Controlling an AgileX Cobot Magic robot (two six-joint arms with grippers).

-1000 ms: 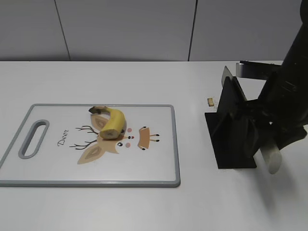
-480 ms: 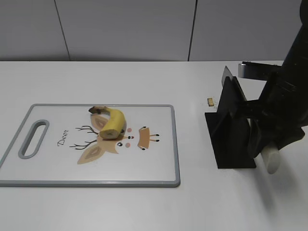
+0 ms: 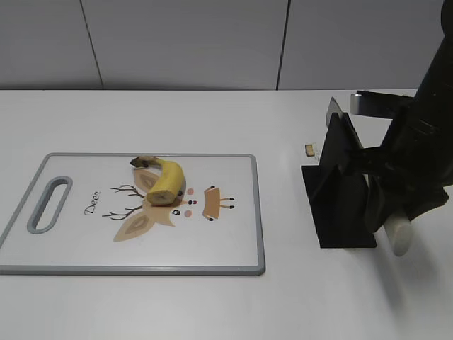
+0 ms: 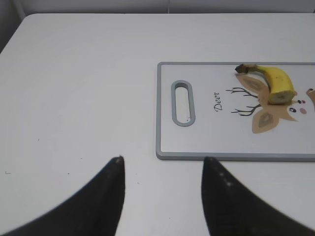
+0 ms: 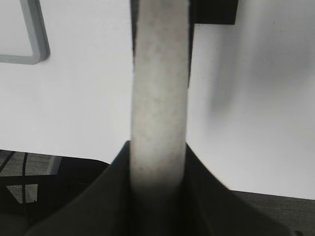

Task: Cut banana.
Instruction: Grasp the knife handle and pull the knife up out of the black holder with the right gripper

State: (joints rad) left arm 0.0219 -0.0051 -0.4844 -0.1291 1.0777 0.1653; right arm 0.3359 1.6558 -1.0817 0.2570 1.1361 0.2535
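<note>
You're looking at a white table [image 3: 177, 312] that fills most of the exterior view, evenly lit with soft shadows. Behind it you have a grey panelled wall [image 3: 184, 42], split by thin dark seams.

Smooth white plastic-looking cutting board [image 3: 85, 244] with a grey rim is lying on a matt white desk [image 3: 141, 120]. The knife handle [image 5: 160, 93] is looking pale, matt and faintly speckled; its stand [image 3: 340, 191] is appearing matt black.
</note>
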